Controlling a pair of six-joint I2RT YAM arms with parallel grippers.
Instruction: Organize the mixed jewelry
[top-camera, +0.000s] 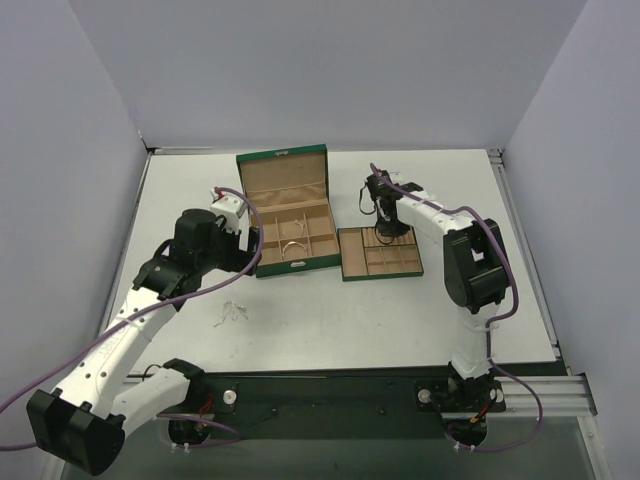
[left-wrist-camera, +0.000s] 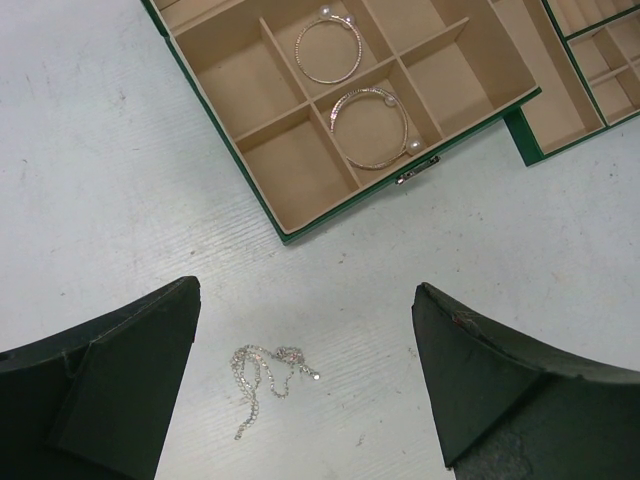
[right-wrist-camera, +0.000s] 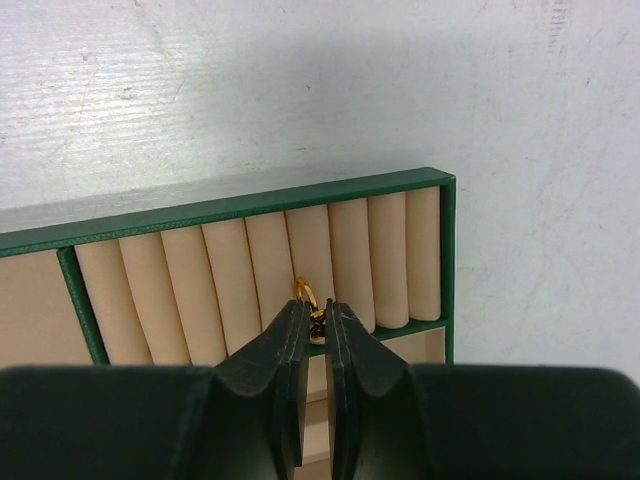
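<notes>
A fine pale chain (left-wrist-camera: 265, 375) lies bunched on the white table (left-wrist-camera: 100, 180), also seen from above (top-camera: 232, 312). My left gripper (left-wrist-camera: 305, 290) hangs open over it, one finger on each side, touching nothing. Two thin silvery bangle hoops (left-wrist-camera: 330, 50) (left-wrist-camera: 372, 128) lie in neighbouring compartments of the open green box (left-wrist-camera: 300, 225). My right gripper (right-wrist-camera: 315, 308) is shut on a small gold ring (right-wrist-camera: 306, 294), held against the tan ring rolls (right-wrist-camera: 230, 270) of the small green tray (right-wrist-camera: 250, 205). In the top view that gripper (top-camera: 385, 228) stands over the tray's back edge.
The green box (top-camera: 283, 157) stands at mid-table with its lid raised toward the back. The tray (top-camera: 381, 277) sits just right of it, nearly touching. Grey walls close in the table on three sides. The arm bases are at the near edge.
</notes>
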